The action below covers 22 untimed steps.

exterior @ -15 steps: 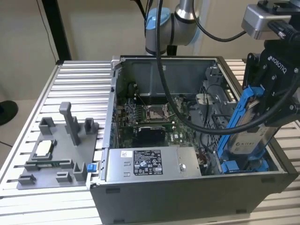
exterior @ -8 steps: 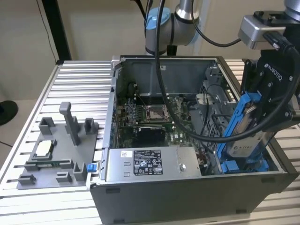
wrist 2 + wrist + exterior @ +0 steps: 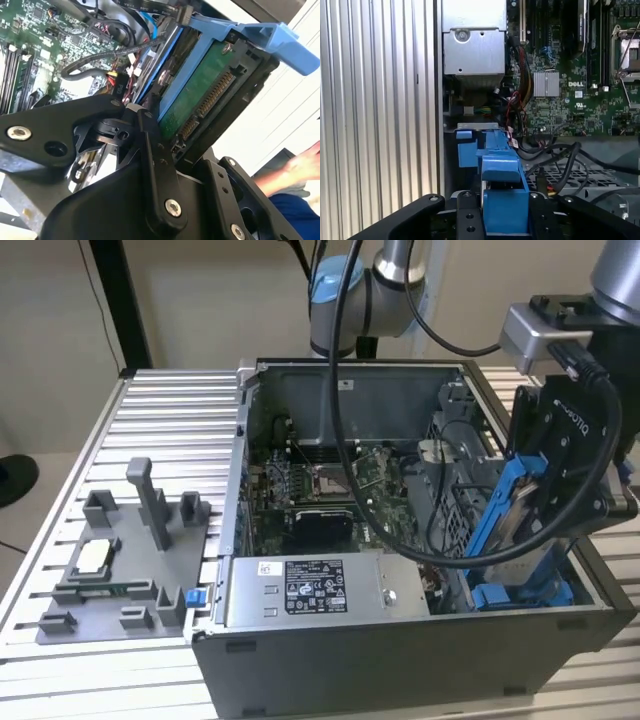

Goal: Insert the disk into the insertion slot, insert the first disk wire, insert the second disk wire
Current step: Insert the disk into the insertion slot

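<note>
The disk [image 3: 508, 525] sits in a blue carrier and shows its green board [image 3: 200, 85] and connector pins in the second wrist view. My gripper [image 3: 537, 508] is shut on it, its black fingers [image 3: 156, 150] on either side. The disk hangs tilted over the open computer case's corner at the exterior view's right, its lower end down inside beside the grey perforated drive cage [image 3: 447, 502]. In the first wrist view the blue carrier [image 3: 505, 200] stands between my gripper's [image 3: 504, 216] fingers, next to the cage's perforated sheet [image 3: 560, 175]. Loose black wires [image 3: 560, 155] lie beside the cage.
The open case holds a motherboard [image 3: 320, 475] and a silver power supply [image 3: 310, 590]. A grey plastic fixture tray [image 3: 120, 570] rests on the slatted aluminium table [image 3: 170, 430] at the exterior view's left. A person's hand [image 3: 295, 170] with a blue sleeve is beyond the case.
</note>
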Available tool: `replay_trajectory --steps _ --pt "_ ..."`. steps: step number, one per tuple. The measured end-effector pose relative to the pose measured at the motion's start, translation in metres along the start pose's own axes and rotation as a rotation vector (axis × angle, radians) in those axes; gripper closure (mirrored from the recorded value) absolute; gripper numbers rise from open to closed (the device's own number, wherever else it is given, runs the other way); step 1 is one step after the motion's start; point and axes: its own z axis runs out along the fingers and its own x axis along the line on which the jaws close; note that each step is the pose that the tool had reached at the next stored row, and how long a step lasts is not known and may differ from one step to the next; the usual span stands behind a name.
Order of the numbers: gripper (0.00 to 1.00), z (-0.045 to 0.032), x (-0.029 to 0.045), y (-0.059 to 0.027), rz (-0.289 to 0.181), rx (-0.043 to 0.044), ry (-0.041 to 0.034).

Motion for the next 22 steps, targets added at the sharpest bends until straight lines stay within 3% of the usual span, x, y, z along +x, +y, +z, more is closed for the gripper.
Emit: replay_trajectory --steps 6,16,17,22 --pt "1.00 0.0105 -0.0001 -0.0004 0.000 0.0000 -0.0001" --pt "1.00 0.0113 0.0000 -0.0004 0.000 -0.0001 0.0001" --pt "0.00 0.0113 -0.0001 -0.0004 0.000 -0.0001 0.0002" --pt "0.00 0.0116 0.0000 -0.0004 0.000 0.0000 0.0000"
